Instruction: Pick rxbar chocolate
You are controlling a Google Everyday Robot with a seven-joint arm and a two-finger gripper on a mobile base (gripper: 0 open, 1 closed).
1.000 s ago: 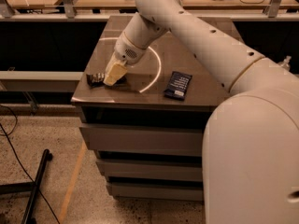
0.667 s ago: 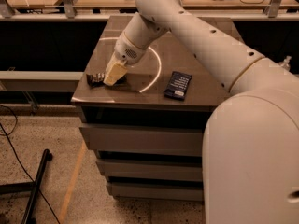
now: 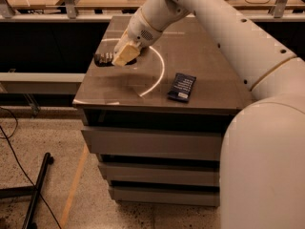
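Note:
The rxbar chocolate (image 3: 102,59), a slim dark wrapped bar with pale lettering, sticks out to the left of my gripper (image 3: 123,56). The gripper's tan fingers (image 3: 126,54) are shut on the bar's middle, with its right end showing past them. The bar hangs a little above the brown table top (image 3: 200,46), over its left side, and a faint shadow lies on the table below it. My white arm reaches in from the upper right.
A dark blue wrapped bar (image 3: 182,87) with white text lies right of centre on the table. A white arc (image 3: 157,75) is marked on the top. Drawers (image 3: 152,142) sit below the front edge. Desks with clutter stand behind.
The gripper has risen from the table with the dark bar held in it; the bar now hangs above the surface where it lay before.

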